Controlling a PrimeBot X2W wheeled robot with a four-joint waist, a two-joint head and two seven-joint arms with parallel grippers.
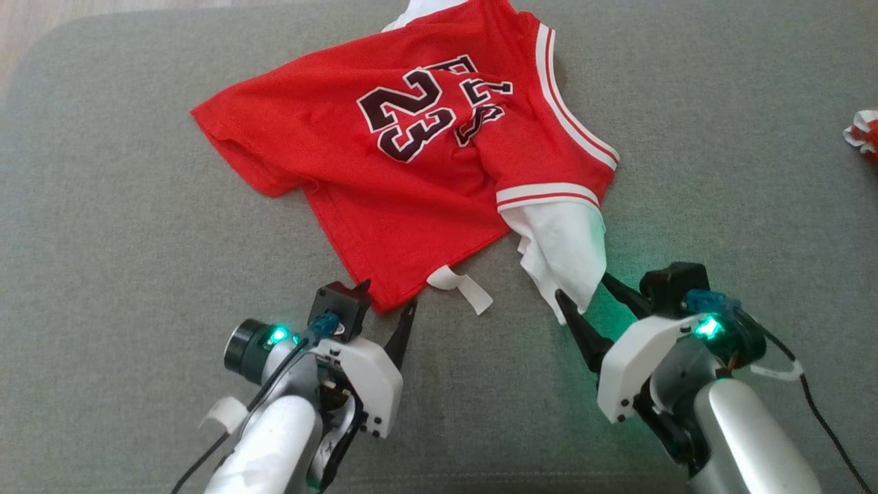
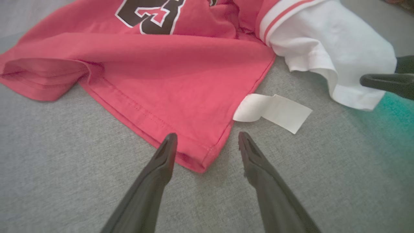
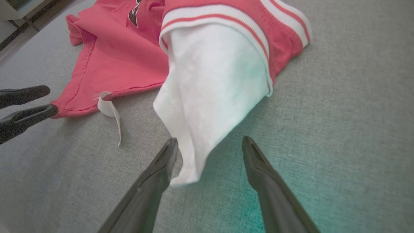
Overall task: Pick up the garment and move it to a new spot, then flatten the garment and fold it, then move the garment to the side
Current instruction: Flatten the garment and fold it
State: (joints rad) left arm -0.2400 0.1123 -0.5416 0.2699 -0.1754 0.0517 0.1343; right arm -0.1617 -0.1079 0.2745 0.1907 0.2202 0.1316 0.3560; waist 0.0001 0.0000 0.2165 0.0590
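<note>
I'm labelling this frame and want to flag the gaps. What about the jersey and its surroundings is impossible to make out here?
- Jersey: its far end is cut off by the head view's top edge.
- Lettering beside the 23: bunched by a fold, unreadable in the head view.
- Red-and-white item: cut by the head view's right edge, unidentifiable.
- White label: any print is too faint to tell in the left wrist view.

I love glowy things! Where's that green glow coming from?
Head view: a green light on the right hand tints the white sleeve and grey surface; right wrist view: same tint under the fingers; left wrist view: a green patch at the right edge.
</note>
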